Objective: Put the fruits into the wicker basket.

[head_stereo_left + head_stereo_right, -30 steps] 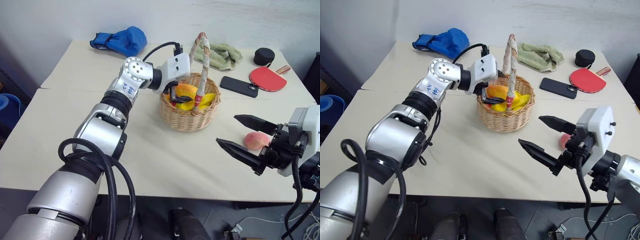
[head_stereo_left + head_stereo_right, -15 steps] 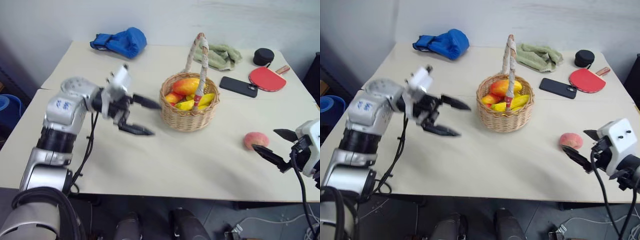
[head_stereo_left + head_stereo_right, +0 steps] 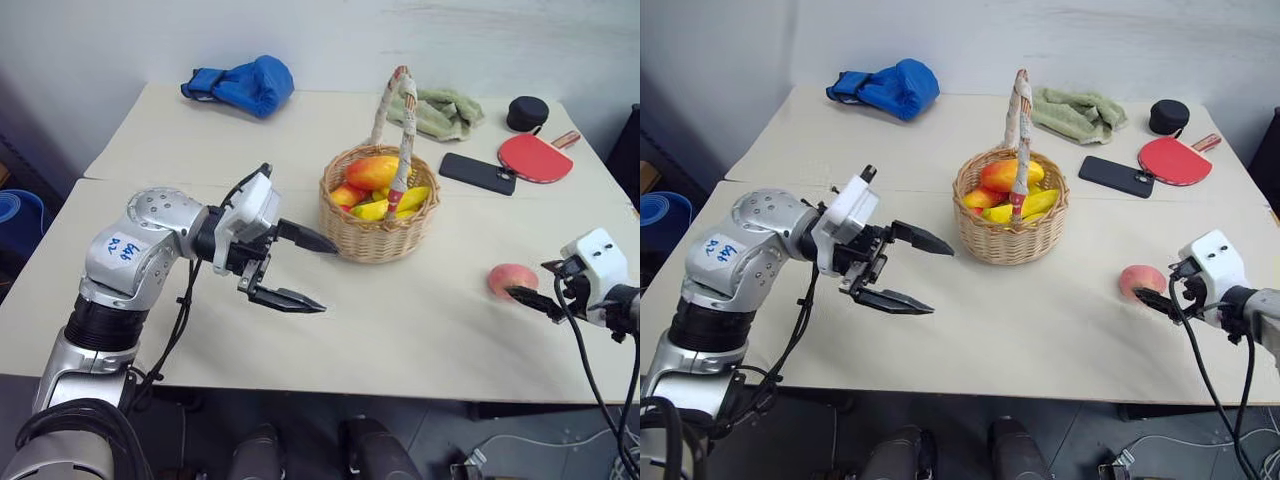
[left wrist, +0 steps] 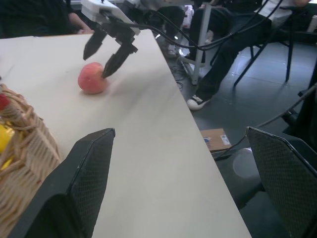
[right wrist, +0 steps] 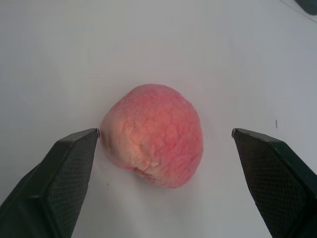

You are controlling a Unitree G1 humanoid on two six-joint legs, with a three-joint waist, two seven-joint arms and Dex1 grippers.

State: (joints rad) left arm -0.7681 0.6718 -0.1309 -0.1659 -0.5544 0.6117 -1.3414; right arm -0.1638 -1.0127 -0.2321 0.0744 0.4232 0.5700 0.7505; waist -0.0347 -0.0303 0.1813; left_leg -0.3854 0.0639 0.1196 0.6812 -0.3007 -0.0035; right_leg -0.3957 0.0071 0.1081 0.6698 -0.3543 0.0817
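The wicker basket (image 3: 378, 238) stands mid-table, tall wrapped handle upright, holding an orange-yellow mango (image 3: 372, 172), a yellow banana (image 3: 405, 200) and smaller red-yellow pieces. My left gripper (image 3: 328, 278) hovers open and empty to the basket's left front, pointing right. A pink peach (image 3: 508, 280) lies on the table near the right front. My right gripper (image 5: 165, 131) is open, low at the table, with one finger on each side of the peach. The fingers (image 5: 64, 173) stand close to the peach, and I cannot tell whether one touches it.
At the back lie a blue glove (image 3: 245, 82), a green towel (image 3: 437, 112), a black phone (image 3: 478, 172), a red paddle (image 3: 535, 155) and a black round case (image 3: 527, 112). The table's right edge runs just past the peach. Seated people's legs (image 4: 233, 44) show beyond it.
My left gripper came out of the basket and drew back to its left front, staying open. My right gripper swung right and down to straddle the peach.
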